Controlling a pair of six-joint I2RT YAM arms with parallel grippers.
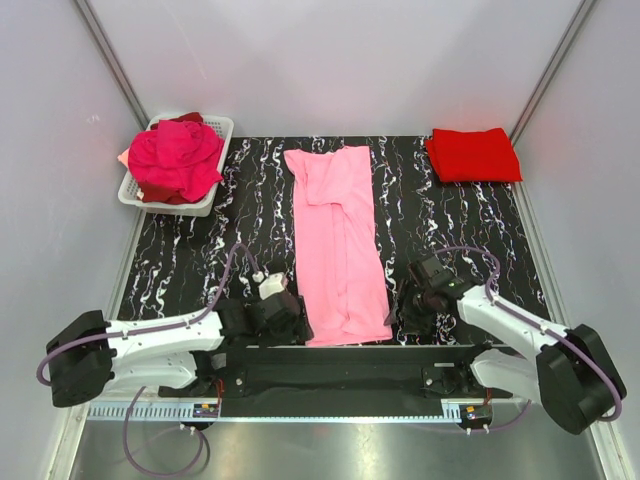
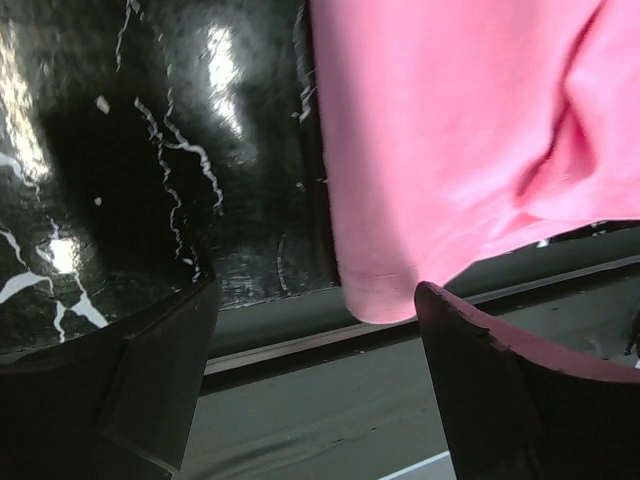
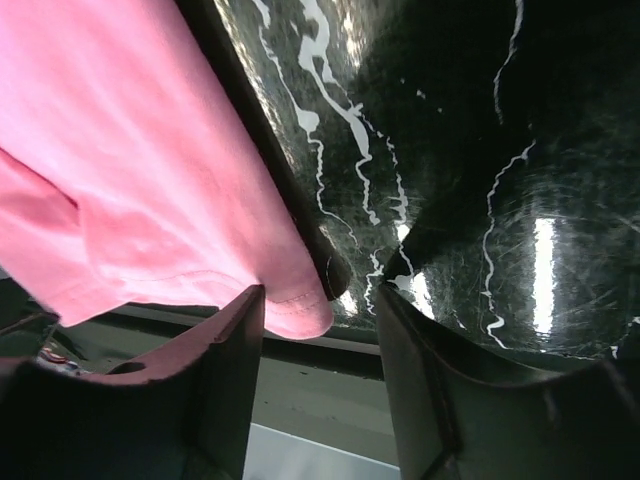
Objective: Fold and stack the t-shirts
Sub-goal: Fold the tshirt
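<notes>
A light pink t-shirt (image 1: 340,240) lies folded into a long strip down the middle of the black marbled table (image 1: 190,260). My left gripper (image 1: 292,312) sits at its near left corner and my right gripper (image 1: 404,306) at its near right corner. In the left wrist view the pink corner (image 2: 385,285) hangs just above the wide gap of the open left gripper (image 2: 315,335), close to the right finger (image 2: 520,390). In the right wrist view the hemmed corner (image 3: 295,305) lies between the fingers of the right gripper (image 3: 320,335), which stand apart and are not pinching it. A folded bright red t-shirt (image 1: 473,155) rests at the back right.
A white mesh basket (image 1: 216,128) at the back left holds crumpled magenta and dark red t-shirts (image 1: 175,160). The table's near edge and a metal rail (image 1: 340,352) run just below both grippers. Grey walls enclose the sides and back.
</notes>
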